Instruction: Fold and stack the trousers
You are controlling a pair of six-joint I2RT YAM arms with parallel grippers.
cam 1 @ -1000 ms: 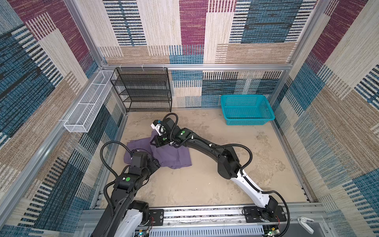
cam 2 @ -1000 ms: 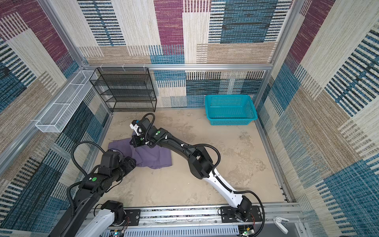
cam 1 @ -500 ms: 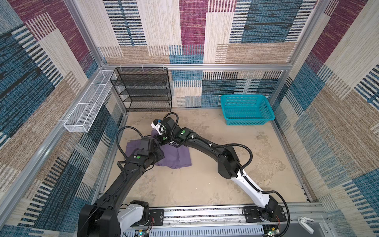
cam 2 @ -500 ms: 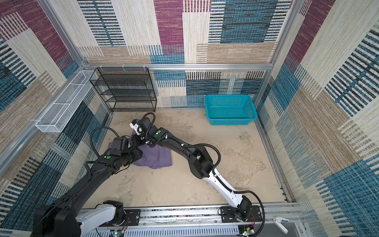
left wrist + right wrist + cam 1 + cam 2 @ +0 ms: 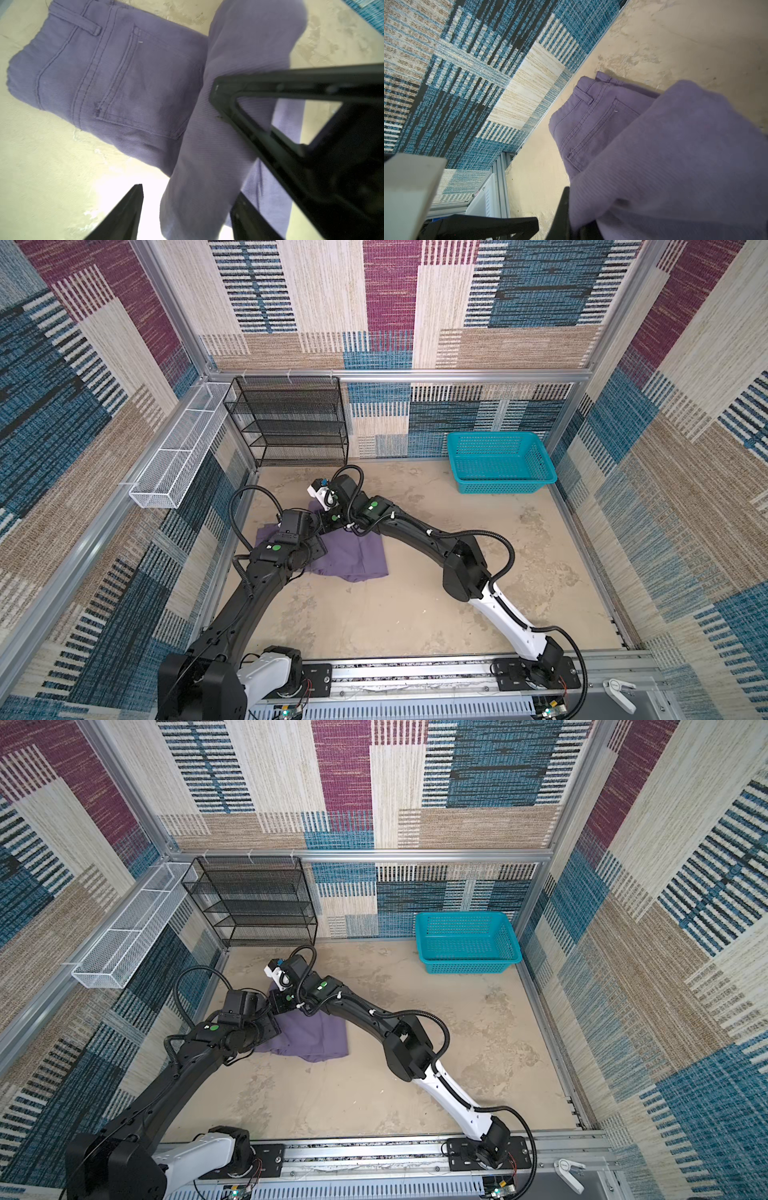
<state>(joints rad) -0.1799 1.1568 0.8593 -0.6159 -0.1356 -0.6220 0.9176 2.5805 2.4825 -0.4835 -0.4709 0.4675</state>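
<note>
The muted-purple trousers (image 5: 353,558) (image 5: 316,1036) lie partly folded on the sandy floor near the left wall. The waistband and back pocket (image 5: 124,83) (image 5: 591,124) lie flat. My right gripper (image 5: 330,522) (image 5: 280,1003) reaches across to the left and is shut on a lifted leg of the cloth (image 5: 577,220), which drapes over one finger and hides it. My left gripper (image 5: 319,536) (image 5: 272,1023) sits right beside it. It is open, and the hanging strip of cloth (image 5: 189,193) passes between its spread fingers (image 5: 133,199).
A teal basket (image 5: 498,460) stands at the back right. A black mesh shelf (image 5: 291,423) is at the back left, with a white wire tray (image 5: 178,452) on the left wall. The patterned left wall (image 5: 467,83) runs close by the trousers.
My left arm has stretched forward from the near left, bringing its gripper over the trousers next to the right gripper. The right gripper holds its place with the cloth.
</note>
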